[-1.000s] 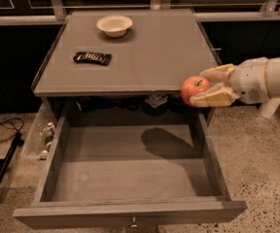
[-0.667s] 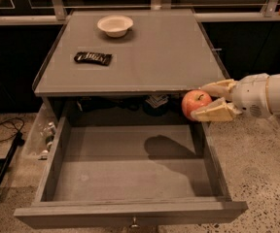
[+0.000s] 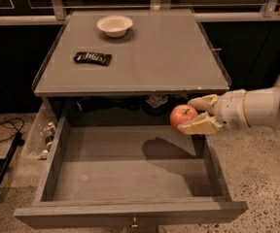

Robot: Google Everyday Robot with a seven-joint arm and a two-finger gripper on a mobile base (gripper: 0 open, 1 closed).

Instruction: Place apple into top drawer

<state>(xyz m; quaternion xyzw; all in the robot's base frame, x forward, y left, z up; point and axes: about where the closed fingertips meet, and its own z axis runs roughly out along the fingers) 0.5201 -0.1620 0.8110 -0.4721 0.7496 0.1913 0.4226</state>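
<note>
- Round red-orange apple (image 3: 183, 116) pinched between my cream gripper's (image 3: 187, 116) fingers.
- I see it over the open grey wooden drawer (image 3: 130, 212), just below the tabletop's (image 3: 154, 57) front-right corner.

Robot arm (image 3: 264, 108), white, with cream two-finger gripper (image 3: 186, 115)
Smooth white cylindrical forearm; rounded white wrist collar (image 3: 230, 109); two flat, tapered, cream-yellow fingers (image 3: 201, 126). The gripper lies toward 3 o'clock from the view's centre.

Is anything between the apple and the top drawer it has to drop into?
Nothing visible. The pincer holds the apple over the right rear corner of the open drawer, with only bare drawer floor beneath.
</note>
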